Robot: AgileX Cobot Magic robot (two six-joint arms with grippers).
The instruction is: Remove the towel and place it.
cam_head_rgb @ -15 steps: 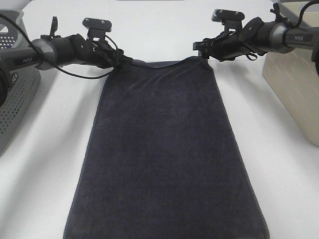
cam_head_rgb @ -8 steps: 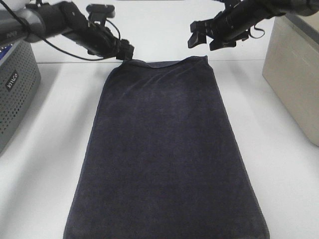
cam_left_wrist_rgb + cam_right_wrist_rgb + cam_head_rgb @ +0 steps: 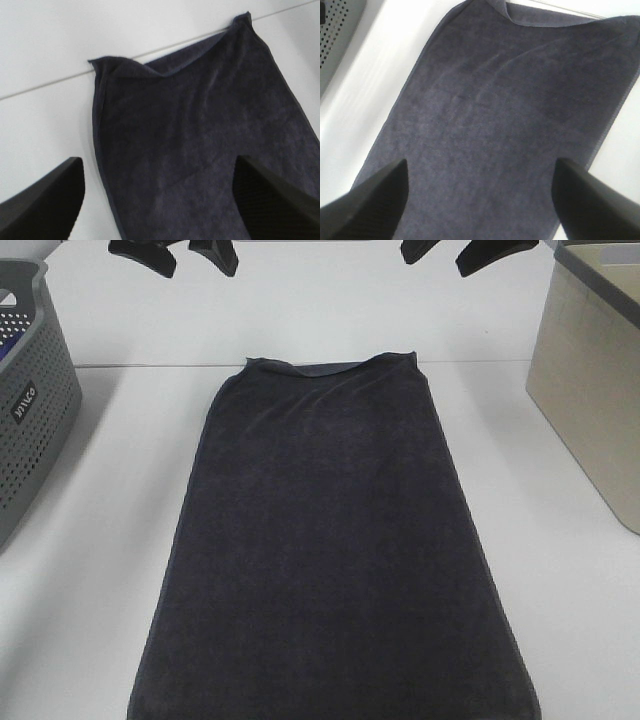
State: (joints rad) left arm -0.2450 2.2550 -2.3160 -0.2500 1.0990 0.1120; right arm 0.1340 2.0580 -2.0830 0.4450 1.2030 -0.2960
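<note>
Both grippers risen since earlier, fingers [image 3: 215, 254] spread, released, towel [image 3: 330, 540] seemingly flat well below them

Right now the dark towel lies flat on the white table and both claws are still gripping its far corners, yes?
Not quite. The towel does lie flat on the white table, but neither claw grips it. The left gripper and the right gripper hang open above its far end, clear of the cloth. The exterior high view shows the gap, and both wrist views show empty, spread fingers.
</note>
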